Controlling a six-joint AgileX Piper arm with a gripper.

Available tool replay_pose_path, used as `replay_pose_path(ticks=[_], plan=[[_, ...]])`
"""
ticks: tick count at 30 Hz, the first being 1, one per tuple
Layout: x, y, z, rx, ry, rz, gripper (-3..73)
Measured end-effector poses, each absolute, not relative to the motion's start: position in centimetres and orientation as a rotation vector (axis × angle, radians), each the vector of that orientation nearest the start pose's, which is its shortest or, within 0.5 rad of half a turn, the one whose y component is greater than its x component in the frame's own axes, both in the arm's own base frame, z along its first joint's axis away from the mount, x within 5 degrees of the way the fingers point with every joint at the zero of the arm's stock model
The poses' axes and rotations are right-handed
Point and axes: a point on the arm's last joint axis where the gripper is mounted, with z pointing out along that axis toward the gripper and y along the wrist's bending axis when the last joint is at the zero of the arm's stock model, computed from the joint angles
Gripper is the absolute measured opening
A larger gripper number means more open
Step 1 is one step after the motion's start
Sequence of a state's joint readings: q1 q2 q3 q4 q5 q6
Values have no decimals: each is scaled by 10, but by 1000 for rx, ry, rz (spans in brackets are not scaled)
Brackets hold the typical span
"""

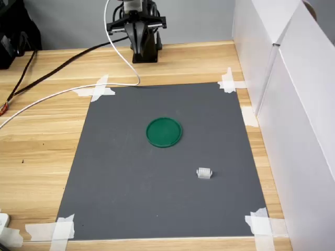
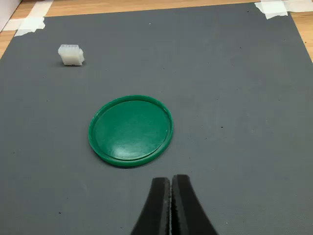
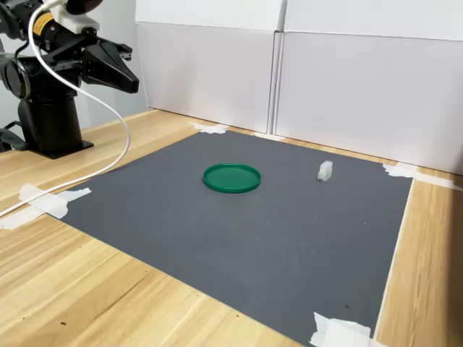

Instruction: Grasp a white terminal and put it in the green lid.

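Gripper [image 2: 170, 205] pressed together, empty — white terminal [image 2: 71, 55] lies apart from green lid [image 2: 130, 130], long axis seemingly crosswise.

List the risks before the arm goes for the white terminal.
1. The gripper is shut; it must open before reaching, or it may knock the white terminal away.
2. The terminal is tiny and loose on the gray mat, so it may slip.
3. The green lid has a low rim; a drop could bounce out.

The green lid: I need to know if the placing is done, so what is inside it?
Nothing lies in the green lid; its bare floor shows in all views. The white terminal sits apart on the grey mat. What is under the lid is covered.
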State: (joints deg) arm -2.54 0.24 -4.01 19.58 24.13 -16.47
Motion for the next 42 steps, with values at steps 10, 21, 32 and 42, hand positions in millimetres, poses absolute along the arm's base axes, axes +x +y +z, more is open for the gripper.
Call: replay_pose_path(ticks=[10,21,32,42], plan=[[50,10,201,-33,1816,112,-17],[54,10,202,-40,1861,100,-17],[85,8,258,-65,1935,77,-17],[144,7,308,-22,2002,135,-17]])
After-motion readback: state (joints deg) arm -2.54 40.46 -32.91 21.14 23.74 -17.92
